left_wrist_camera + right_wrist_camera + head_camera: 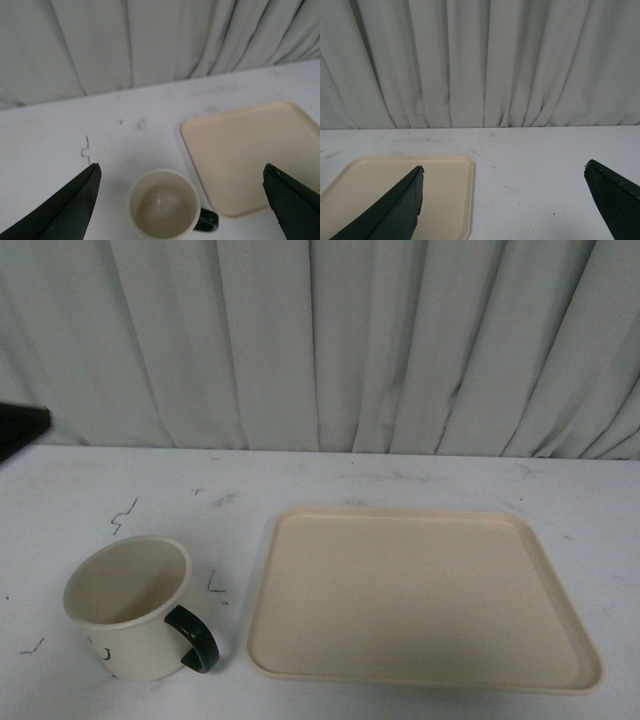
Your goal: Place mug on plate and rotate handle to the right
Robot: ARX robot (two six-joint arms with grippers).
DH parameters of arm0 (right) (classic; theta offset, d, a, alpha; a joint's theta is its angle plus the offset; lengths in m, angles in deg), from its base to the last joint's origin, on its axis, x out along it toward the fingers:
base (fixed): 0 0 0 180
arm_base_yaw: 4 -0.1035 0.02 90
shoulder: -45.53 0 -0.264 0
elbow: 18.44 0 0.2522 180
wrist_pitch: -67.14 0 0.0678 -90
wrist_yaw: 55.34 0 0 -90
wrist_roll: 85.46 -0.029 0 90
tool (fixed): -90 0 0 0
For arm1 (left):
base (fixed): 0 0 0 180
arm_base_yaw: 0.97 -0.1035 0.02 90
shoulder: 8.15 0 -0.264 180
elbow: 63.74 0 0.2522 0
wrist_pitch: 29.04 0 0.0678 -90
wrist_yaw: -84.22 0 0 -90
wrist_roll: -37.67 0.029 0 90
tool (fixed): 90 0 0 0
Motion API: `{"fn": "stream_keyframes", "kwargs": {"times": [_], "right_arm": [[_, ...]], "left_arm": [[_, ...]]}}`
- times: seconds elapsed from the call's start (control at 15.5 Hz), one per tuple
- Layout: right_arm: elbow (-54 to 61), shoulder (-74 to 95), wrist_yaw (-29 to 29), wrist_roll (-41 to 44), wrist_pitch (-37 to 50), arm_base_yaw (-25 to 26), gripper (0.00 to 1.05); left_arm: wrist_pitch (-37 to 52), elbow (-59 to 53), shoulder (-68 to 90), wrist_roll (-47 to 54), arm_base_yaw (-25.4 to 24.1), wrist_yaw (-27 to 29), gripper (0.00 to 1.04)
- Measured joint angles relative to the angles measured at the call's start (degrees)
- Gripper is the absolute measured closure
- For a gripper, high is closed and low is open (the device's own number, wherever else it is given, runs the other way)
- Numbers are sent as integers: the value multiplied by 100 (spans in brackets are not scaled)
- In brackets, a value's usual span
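- Front view: the mug (128,605) is seen upright on the tabletop (300,480), at about 9 o'clock from the plate (420,595), just beside its near-left corner but apart from it.
- The handle (195,638) is pointed toward about 4 o'clock from the mug body, so only a small turn to 3 o'clock is judged to be needed once the mug is set down. The plate is bare. Only a small part of the left hand can be made out in this view.
- Left wrist view: the left hand (181,170) is held wide open, with nothing gripped. The mug (162,205) is seen from above, its mouth open toward the camera, lying ahead of and below the hand and inside the span of the two fingers, nearer one finger than the other. It is touched by neither. The handle (207,220) is on the side facing the plate (250,150).
- The left hand is judged the nearer one, so the coming move is taken to be a descent onto the mug, with the handle to be kept clear of the fingers.
- Right wrist view: the right hand (503,167) is also spread open and empty. A large part of the plate (395,185) is shown, partly behind one finger. The mug is not in view here, so it is taken to lie well apart from this hand.
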Motion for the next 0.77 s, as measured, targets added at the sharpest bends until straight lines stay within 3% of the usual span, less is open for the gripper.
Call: {"fn": "stream_keyframes", "kwargs": {"times": [0.13,0.19,0.52,0.77], "right_arm": [[0,0,0,0,0,0,6],[0,0,0,0,0,0,6],[0,0,0,0,2,0,6],[0,0,0,0,2,0,6]], "left_arm": [[-323,673,1587,476,297,164,7],[-195,1003,2616,560,168,151,7],[-146,1464,3794,457,-372,4,7],[-7,1491,4175,450,-476,15,7]]}}
